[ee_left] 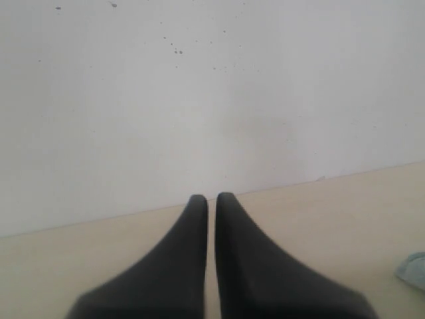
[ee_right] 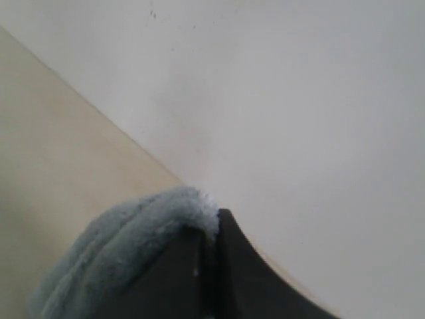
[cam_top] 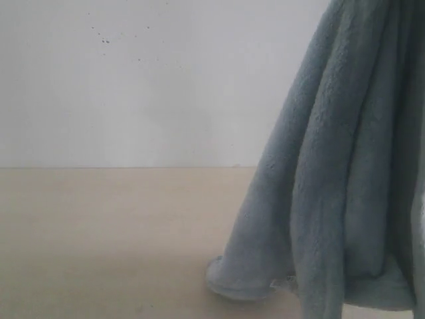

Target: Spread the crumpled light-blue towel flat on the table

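Note:
The light-blue towel (cam_top: 332, 186) hangs in long folds at the right of the exterior view, its lower end bunched on the table (cam_top: 106, 239). In the right wrist view my right gripper (ee_right: 211, 229) is shut on a fold of the towel (ee_right: 133, 246), which drapes over one finger. My left gripper (ee_left: 212, 199) is shut with nothing between its dark fingers, low over the table (ee_left: 345, 219). A small bit of towel (ee_left: 413, 269) shows at the edge of the left wrist view. Neither gripper shows in the exterior view.
A white wall (cam_top: 133, 80) with a few dark specks stands behind the table's far edge. Bare beige table surface stretches to the left of the hanging towel.

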### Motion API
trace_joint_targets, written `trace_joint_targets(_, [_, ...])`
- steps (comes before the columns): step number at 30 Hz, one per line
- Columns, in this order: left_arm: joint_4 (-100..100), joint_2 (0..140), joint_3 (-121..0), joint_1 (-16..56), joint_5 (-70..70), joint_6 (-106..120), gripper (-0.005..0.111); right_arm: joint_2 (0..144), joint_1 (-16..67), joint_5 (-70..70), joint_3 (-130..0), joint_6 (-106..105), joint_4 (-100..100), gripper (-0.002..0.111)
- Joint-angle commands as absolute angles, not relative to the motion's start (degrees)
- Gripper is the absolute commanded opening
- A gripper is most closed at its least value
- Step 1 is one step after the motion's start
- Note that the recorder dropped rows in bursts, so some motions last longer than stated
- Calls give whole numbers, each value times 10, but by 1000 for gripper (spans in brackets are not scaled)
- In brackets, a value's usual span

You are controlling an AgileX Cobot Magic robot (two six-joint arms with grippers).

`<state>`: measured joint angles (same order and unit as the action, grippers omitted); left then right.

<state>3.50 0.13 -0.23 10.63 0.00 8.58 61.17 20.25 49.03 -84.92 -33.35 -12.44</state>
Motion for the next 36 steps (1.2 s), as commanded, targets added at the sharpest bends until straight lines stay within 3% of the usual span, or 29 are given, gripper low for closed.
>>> trace_joint_targets(1, [40, 0, 0, 104, 3, 89, 4, 649, 206, 508, -814, -313, -91, 0])
trace_joint_targets(9, [40, 0, 0, 104, 3, 89, 4, 789, 205, 376, -679, -291, -18, 0])
trace_joint_targets(16, [40, 0, 0, 104, 3, 89, 4, 928, 205, 330, -674, -275, 0, 4])
trace_joint_targets(19, [40, 0, 0, 104, 3, 89, 4, 938, 205, 339, -674, -272, 0, 29])
trace_joint_targets(21, [40, 0, 0, 104, 3, 89, 4, 936, 205, 346, -674, -265, 0, 56])
trace_joint_targets(22, [40, 0, 0, 104, 3, 89, 4, 932, 205, 348, -674, -257, 0, 63])
trace_joint_targets(27, [40, 0, 0, 104, 3, 89, 4, 861, 205, 385, -665, -226, -21, 48])
trace_joint_targets(36, [40, 0, 0, 104, 3, 89, 4, 659, 205, 419, -474, -191, -109, 47])
